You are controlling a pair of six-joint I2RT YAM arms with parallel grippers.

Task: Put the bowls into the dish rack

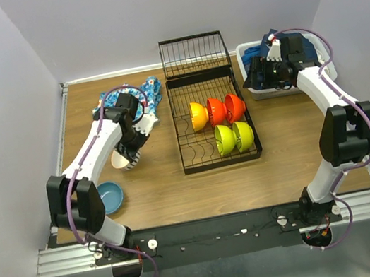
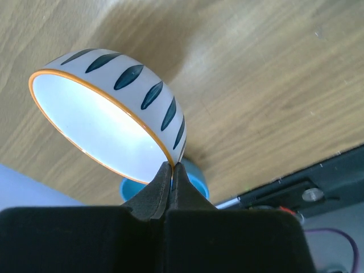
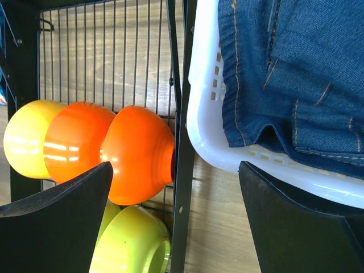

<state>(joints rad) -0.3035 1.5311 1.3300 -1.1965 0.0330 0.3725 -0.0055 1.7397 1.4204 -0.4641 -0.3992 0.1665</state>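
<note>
My left gripper [image 1: 131,148] is shut on the rim of a white bowl [image 2: 108,114] with dark blue streaks and an orange rim, held tilted above the table left of the dish rack [image 1: 218,148]; its tips [image 2: 172,170] pinch the rim. A blue bowl [image 1: 110,197] sits on the table below; it also shows behind the fingers in the left wrist view [image 2: 196,179]. The rack holds a yellow bowl [image 1: 198,115], two red-orange bowls [image 1: 217,110] and two lime-green bowls [image 1: 225,139]. My right gripper [image 1: 260,76] is open and empty between rack and basket.
A white plastic basket [image 1: 257,90] of dark blue jeans stands right of the rack, next to my right gripper. A blue patterned cloth [image 1: 150,91] lies at the back left, behind my left gripper. The rack's hinged end section [image 1: 193,54] stands up at the back.
</note>
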